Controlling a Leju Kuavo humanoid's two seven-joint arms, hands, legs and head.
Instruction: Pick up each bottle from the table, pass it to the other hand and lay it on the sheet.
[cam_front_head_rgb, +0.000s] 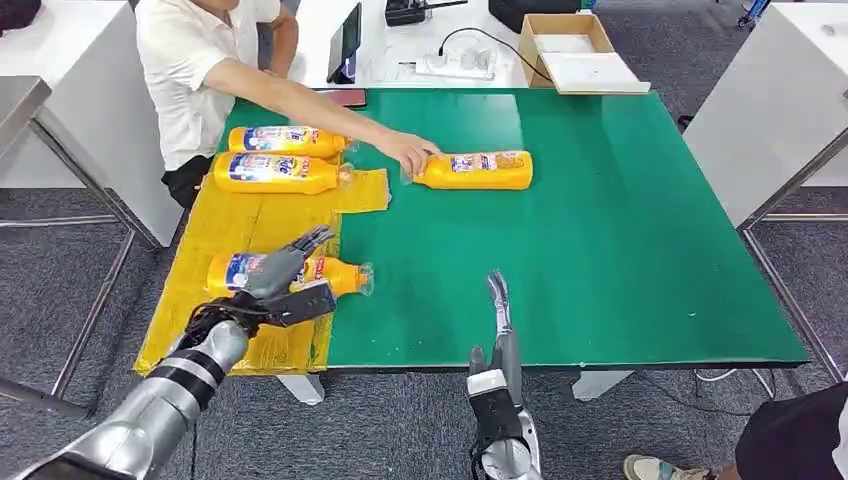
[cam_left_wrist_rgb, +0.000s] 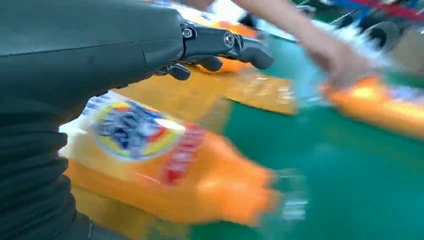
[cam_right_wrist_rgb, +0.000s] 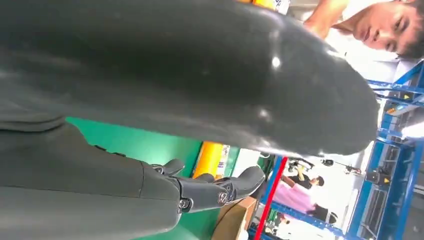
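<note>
Left hand (cam_front_head_rgb: 283, 268) fingers spread over bottle (cam_front_head_rgb: 335, 276) on yellow sheet (cam_front_head_rgb: 235, 228) | right hand (cam_front_head_rgb: 499, 312) open, empty | next bottle (cam_front_head_rgb: 480, 170) far on table (cam_front_head_rgb: 620, 230), under person's hand (cam_front_head_rgb: 408, 152) | smooth, rounded, likely slippery and fairly light: grasp mid-body at label.

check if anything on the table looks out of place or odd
Nothing is spilled or damaged. Three bottles lie on the yellow sheet, the nearest under the left hand. A fourth bottle lies on the bare green table, with a person's hand on its neck end. The sheet's far corner is crumpled.
</note>
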